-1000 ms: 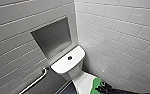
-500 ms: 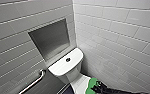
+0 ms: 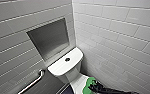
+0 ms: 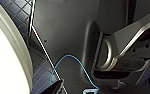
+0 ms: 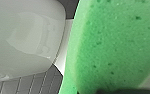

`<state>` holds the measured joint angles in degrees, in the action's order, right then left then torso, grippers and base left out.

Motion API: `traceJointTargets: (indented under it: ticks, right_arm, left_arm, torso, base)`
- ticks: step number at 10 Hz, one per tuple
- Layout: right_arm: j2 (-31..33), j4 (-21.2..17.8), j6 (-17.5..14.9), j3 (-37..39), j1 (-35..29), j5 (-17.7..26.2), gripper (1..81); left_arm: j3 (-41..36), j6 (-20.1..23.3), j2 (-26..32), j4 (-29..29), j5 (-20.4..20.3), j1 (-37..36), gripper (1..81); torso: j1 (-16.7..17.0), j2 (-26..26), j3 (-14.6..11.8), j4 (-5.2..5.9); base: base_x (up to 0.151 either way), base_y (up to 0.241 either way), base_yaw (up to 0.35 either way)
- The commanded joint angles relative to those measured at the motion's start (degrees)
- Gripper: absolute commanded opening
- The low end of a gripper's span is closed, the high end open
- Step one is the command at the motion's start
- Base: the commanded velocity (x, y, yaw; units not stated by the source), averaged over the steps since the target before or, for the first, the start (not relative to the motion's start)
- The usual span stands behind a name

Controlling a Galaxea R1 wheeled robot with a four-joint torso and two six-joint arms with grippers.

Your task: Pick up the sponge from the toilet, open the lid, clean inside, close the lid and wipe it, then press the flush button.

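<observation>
The white toilet (image 3: 63, 66) stands in the corner, its tank top carrying a round flush button (image 3: 67, 59). Just in front of the tank, the bright green sponge (image 3: 89, 83) rests against the white lid (image 3: 78, 86). My right gripper (image 3: 94, 88), dark and coming in from the lower right, is shut on the sponge. The sponge (image 5: 111, 45) looms large in the right wrist view, beside the glossy tank (image 5: 23, 37). In the left wrist view a white curved part of the toilet (image 4: 6, 55) shows beside dark floor tiles (image 4: 41, 72).
Grey tiled walls close in the corner on both sides. A flat metal panel sits above the tank. A metal grab bar (image 3: 32, 83) runs along the left wall. A blue cable (image 4: 71, 60) loops over the robot's dark body.
My right gripper has slid a little to the left across the lid with the sponge in it, closer to the tank. The toilet has not moved.
</observation>
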<state>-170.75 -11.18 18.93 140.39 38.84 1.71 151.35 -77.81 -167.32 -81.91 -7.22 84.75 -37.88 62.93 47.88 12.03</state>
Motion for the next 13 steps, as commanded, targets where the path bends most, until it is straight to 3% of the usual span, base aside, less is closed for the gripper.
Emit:
traceJointTargets:
  ticks: [1, 2, 3, 4, 5, 7, 10, 13]
  right_arm:
    - [-2.0, -0.2, 0.1, 1.6, -5.9, 2.3, 1.0]
    - [-1.9, -0.2, 0.1, 1.1, -6.2, 2.2, 1.0]
    - [-2.0, -0.1, 0.1, 1.2, -6.5, 2.1, 1.0]
    - [-2.2, 0.7, 0.1, 1.5, -7.1, 2.0, 1.0]
    - [-2.2, 1.4, 0.1, 1.9, -7.8, 2.0, 1.0]
    - [-2.0, 2.1, 0.1, 4.2, -11.3, 2.6, 1.0]
    - [-0.2, 2.3, 0.5, 3.0, -13.2, 2.5, 1.0]
    - [-0.9, 4.1, 0.4, 1.9, -6.4, 2.3, 1.0]
  left_arm:
    - [0.4, 0.4, 0.5, -0.7, 2.6, 0.6, 81.1]
    - [0.4, 0.5, 0.3, -0.7, 2.6, 0.6, 81.1]
    - [0.4, 0.6, 0.2, -0.7, 2.6, 0.6, 81.1]
    - [0.4, 0.6, 0.2, -0.7, 2.6, 0.6, 81.1]
    - [0.4, 0.6, 0.2, -0.7, 2.6, 0.6, 81.1]
    - [0.4, 0.7, 0.0, -0.7, 2.6, 0.6, 81.1]
    - [0.4, 0.9, -0.1, -0.7, 2.6, 0.6, 81.1]
    - [0.7, 1.4, -0.7, -0.7, 2.6, 0.6, 81.1]
  torso:
    - [0.0, 0.0, 5.2, -1.18]
    - [0.0, 0.0, 6.7, -0.26]
    - [0.0, 0.0, 8.7, -0.37]
    - [0.0, 0.0, 5.2, -0.4]
    - [0.0, 0.0, 7.0, -0.4]
    - [0.0, 0.0, 8.1, -0.42]
    - [-0.1, -0.1, 8.2, -0.44]
    - [-0.1, -0.1, 8.2, -0.44]
  base:
    - [0.0, 0.0, 0.0]
    - [0.0, 0.0, 0.0]
    - [0.0, 0.0, 0.0]
    - [0.0, 0.0, 0.0]
    - [0.0, 0.0, 0.0]
    - [0.0, 0.0, 0.0]
    - [0.0, 0.0, 0.0]
    - [0.0, 0.0, 0.0]
